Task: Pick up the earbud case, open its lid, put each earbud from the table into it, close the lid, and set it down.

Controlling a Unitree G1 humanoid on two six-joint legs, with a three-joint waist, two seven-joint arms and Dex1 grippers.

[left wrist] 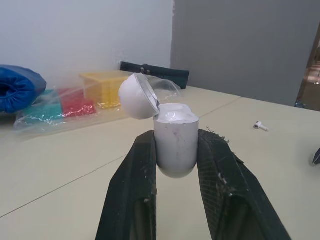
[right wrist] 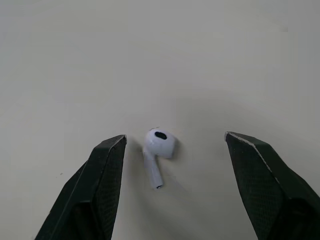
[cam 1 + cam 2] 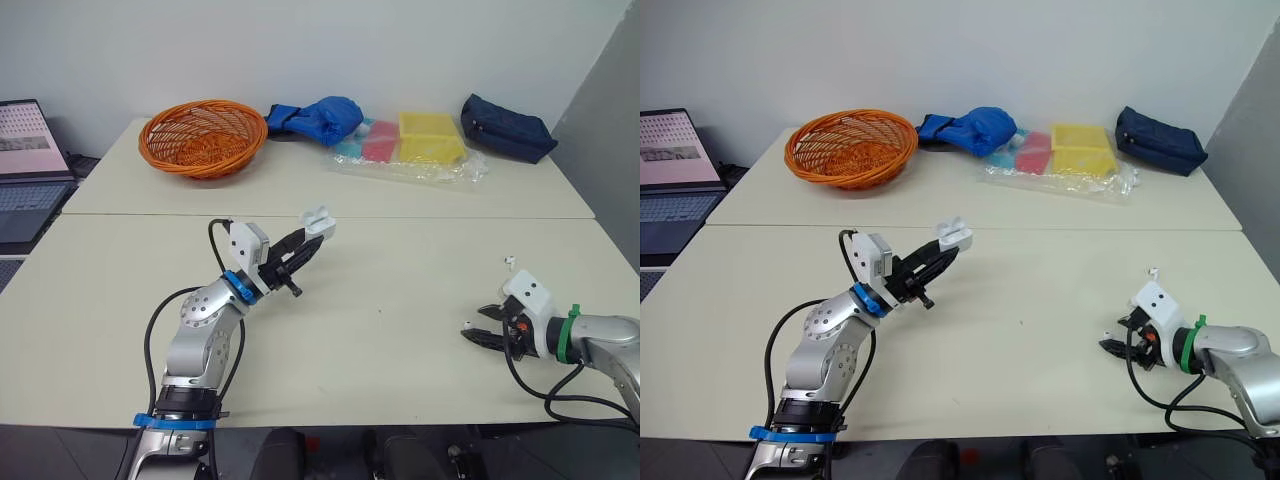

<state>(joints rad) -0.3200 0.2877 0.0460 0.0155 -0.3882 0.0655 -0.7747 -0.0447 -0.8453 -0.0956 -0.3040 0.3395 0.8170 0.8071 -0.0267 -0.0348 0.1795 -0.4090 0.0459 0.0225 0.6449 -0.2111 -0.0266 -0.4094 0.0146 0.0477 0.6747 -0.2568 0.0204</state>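
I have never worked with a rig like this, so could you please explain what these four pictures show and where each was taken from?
This is a humanoid robot with two arms, each ending in a black two-fingered claw. Two pictures come from cameras on its head, looking down over a table. The other two come from a camera on each wrist. The left claw holds a white earbud case above the table, its lid open. The right claw is open, with one earbud lying on the table between its tips. A second earbud lies nearby. At the far side are an orange basket, a yellow box and a dark blue pouch.
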